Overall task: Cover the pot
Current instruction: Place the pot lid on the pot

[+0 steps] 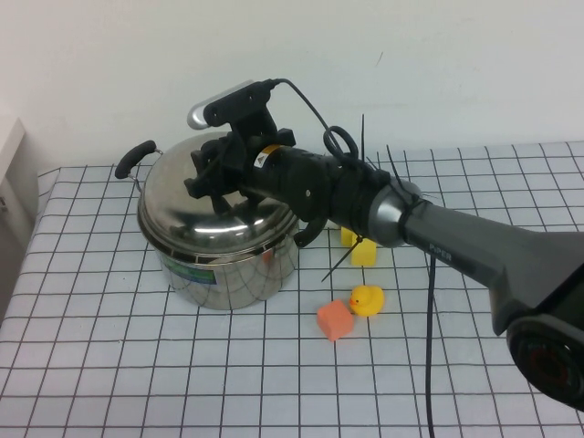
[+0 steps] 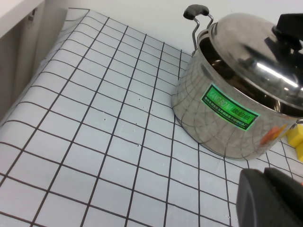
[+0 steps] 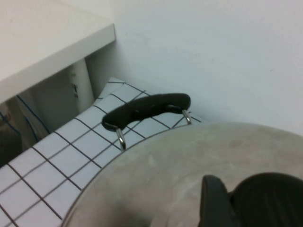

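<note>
From the high camera, your right gripper is out over the pot, which stands on the checked table cloth toward the far left of the table. The domed lid rests on the pot, and the gripper's black fingers are directly over its centre; the wrist body hides the knob, so you cannot tell whether they are spread or clamped. Nearer you than the fingers and off to their right lie an orange block, a yellow duck touching or just beside it, and a yellow block partly hidden behind the arm. The left gripper does not appear in this view.

In the left wrist camera, you see the pot from the side, its green label facing the lens and one black side handle at the far rim. The lid sits tilted, with a dark gap open along the rim nearest this camera. A black piece of the left gripper fills the picture's corner, apart from the pot; its fingers cannot be told.

In the right wrist camera, the lid fills the frame directly beneath the right gripper's dark fingers. Beyond them the pot's black handle juts out over the cloth.
</note>
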